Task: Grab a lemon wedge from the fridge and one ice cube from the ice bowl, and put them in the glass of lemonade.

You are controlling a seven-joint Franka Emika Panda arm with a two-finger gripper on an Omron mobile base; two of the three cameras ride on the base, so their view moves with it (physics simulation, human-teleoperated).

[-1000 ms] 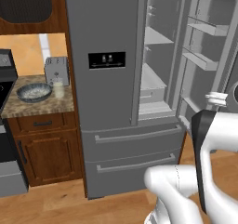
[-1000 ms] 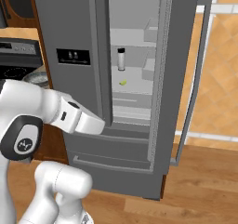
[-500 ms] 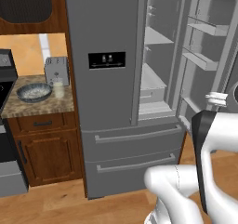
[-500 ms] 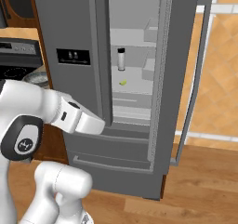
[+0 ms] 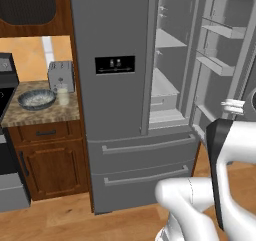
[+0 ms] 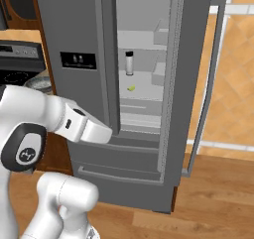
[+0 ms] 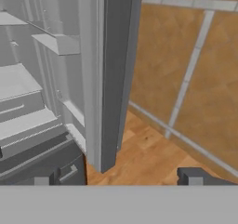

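one lemon wedge (image 6: 131, 88) on fridge (image 6: 79, 29) shelf.

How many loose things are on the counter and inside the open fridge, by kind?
Toaster: 1
Bowl: 1
Glass: 1
Bottle: 1
Lemon wedge: 1
Total: 5

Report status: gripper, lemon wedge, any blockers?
Gripper open, empty, beside open fridge door. Lemon wedge on fridge shelf beside a bottle. Nothing blocking it.

toaster (image 5: 61, 76) on counter (image 5: 45, 116) | stove (image 6: 17, 59) | bottle (image 6: 129, 63) on shelf
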